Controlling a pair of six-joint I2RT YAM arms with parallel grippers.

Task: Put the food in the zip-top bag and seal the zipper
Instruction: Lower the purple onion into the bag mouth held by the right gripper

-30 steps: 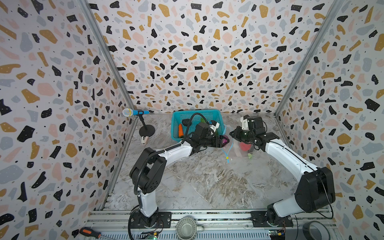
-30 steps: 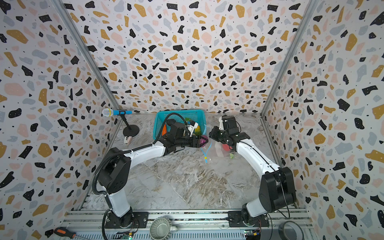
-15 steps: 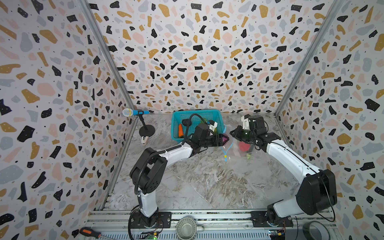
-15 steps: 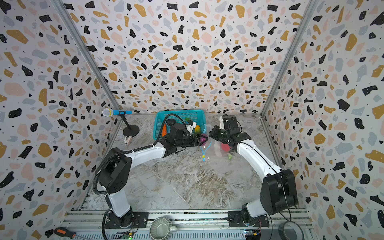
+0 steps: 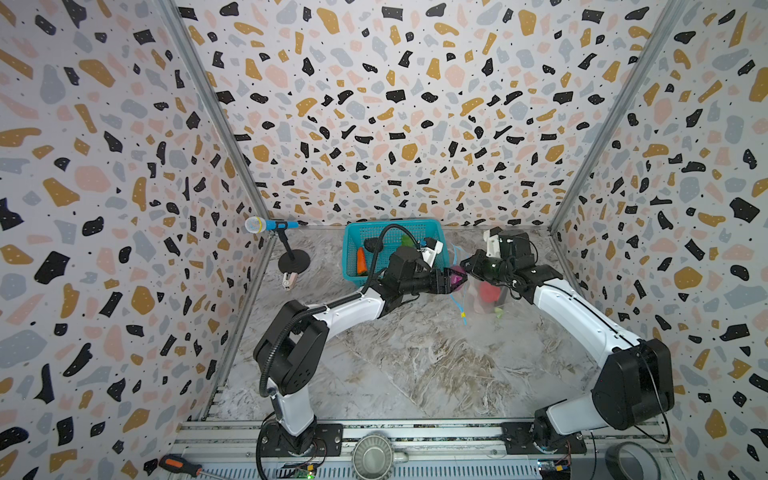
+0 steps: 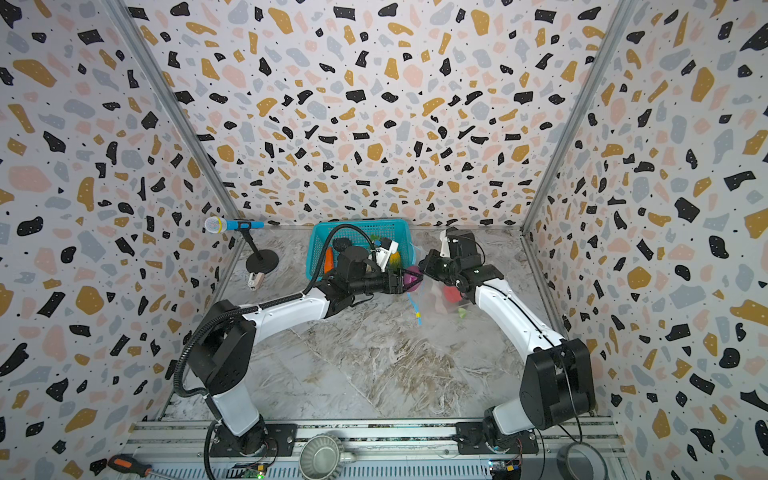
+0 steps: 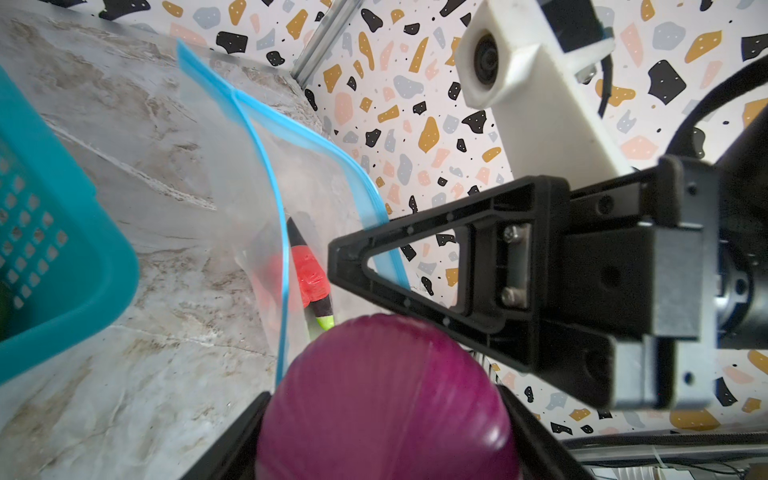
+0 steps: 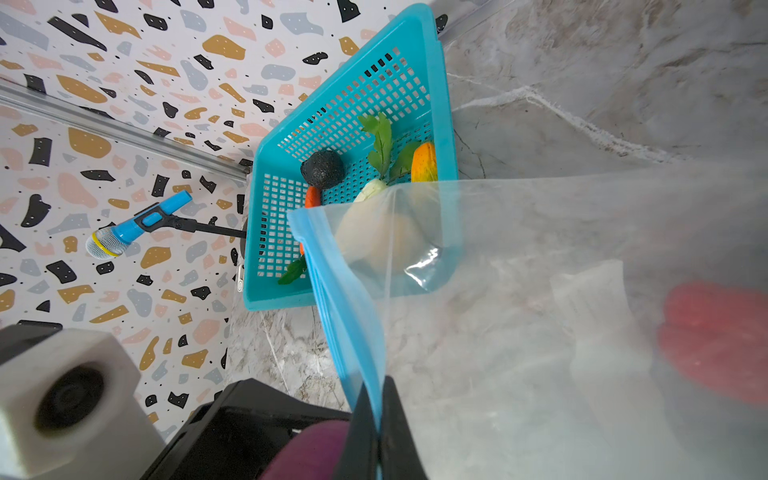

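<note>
Left wrist view: left gripper [image 7: 386, 415] clenched round the onion [image 7: 388, 374], which sits just before the open mouth of the bag [image 7: 232, 174], not yet inside. Right gripper [image 8: 379, 424] pinches the zipper [image 8: 349, 316] strip, lifting that mouth. A pepper [image 7: 309, 270] already lies within. Carrot [image 8: 311, 195], radish [image 8: 372, 189] and other pieces lie in the basket [image 8: 282, 300] at the desk's [image 5: 415, 365] far edge; the bag stands beside it, toward the far right corner. Judged early: most loading and the sealing are left.

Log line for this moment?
left gripper: purple onion, at zip-top bag mouth | right gripper: shut on zipper | bag: open, red pepper inside | basket: holds food
</note>
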